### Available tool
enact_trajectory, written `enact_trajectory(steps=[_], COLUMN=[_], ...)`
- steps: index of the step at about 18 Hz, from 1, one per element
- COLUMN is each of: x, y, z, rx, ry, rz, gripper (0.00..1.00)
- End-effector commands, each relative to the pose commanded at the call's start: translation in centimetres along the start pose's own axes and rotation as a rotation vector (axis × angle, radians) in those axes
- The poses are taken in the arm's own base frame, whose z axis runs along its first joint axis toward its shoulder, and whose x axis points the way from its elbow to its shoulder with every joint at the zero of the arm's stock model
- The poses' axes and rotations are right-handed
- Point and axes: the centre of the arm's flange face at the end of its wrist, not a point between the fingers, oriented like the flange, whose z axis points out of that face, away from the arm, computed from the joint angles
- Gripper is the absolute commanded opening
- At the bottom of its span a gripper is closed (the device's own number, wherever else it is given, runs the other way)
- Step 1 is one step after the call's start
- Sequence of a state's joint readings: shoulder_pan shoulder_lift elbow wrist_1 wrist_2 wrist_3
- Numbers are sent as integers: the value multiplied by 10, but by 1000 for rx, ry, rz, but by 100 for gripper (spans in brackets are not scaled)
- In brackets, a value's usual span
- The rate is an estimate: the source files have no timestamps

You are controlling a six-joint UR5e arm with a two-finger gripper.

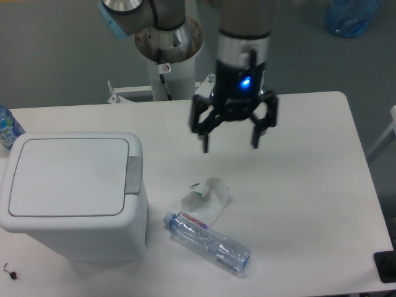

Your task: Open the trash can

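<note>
Nearest on the white tabletop (309, 204): a clear plastic bottle (208, 242) lying on its side, a crumpled wrapper (206, 195) just behind it, and at the left the white trash can (73, 197), lid shut, grey button strip facing the bottle. Farther back, above the tabletop: the gripper (229, 147), fingers spread wide, holding nothing, touching nothing. Beyond, grey floor (55, 55), the arm's white pedestal (168, 55), a blue bag (351, 15) at the top right.

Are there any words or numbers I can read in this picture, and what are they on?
No text is readable.
Plastic bottle: red label near the cap, too blurred.
Robot base: small sticker, too small.
Second bottle at the left edge: blurred label.
Trash can: no writing visible.
</note>
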State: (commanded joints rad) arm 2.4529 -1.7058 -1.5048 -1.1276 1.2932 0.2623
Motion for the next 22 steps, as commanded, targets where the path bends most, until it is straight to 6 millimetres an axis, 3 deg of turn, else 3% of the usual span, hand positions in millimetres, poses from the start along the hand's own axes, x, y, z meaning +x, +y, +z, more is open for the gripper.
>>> enact_trajectory(steps=[3, 7, 13, 22], x=[20, 23, 48, 56], y=[-2, -5, -3, 0], z=[2, 7, 18, 26], rx=[17, 35, 15, 1], ry=[12, 26, 45, 52], rz=[11, -66, -35, -26], gripper=[100, 100, 100, 100])
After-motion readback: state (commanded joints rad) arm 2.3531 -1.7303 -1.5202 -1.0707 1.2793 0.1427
